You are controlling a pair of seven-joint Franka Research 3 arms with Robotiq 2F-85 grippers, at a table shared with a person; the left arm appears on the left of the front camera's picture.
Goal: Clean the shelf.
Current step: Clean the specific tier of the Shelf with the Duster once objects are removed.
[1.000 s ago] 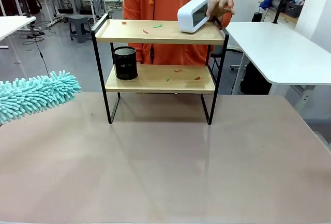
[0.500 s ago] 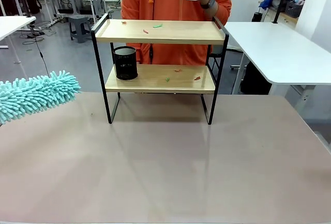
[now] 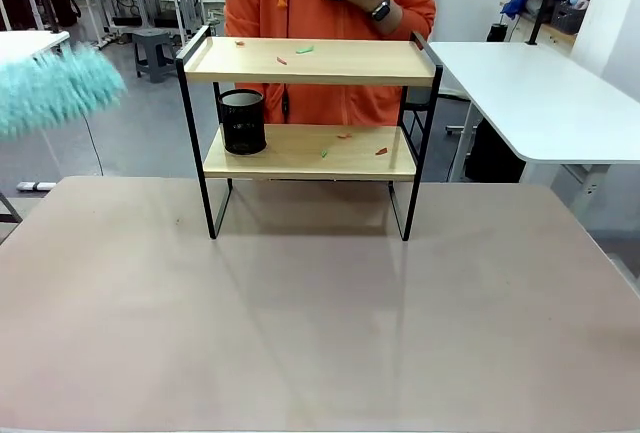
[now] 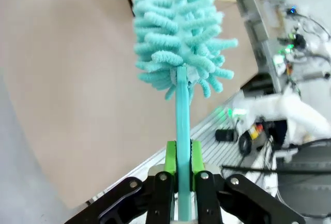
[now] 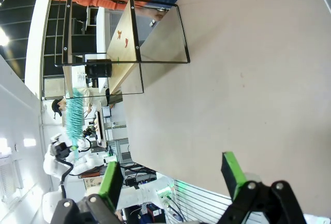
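Shelf (image 3: 330,61) stands at twelve o'clock on the table (image 3: 320,333), long axis running nine to three, open front facing six: one thin black frame, two light wooden boards, three small coloured scraps (image 3: 304,50) on each, and one black mesh cup (image 3: 242,121) at the lower board's nine o'clock end. Left gripper (image 4: 182,157) is clamped on the handle of one fluffy teal duster (image 4: 178,32), its head in the air at ten o'clock; right gripper (image 5: 170,175) has its jaws wide apart.
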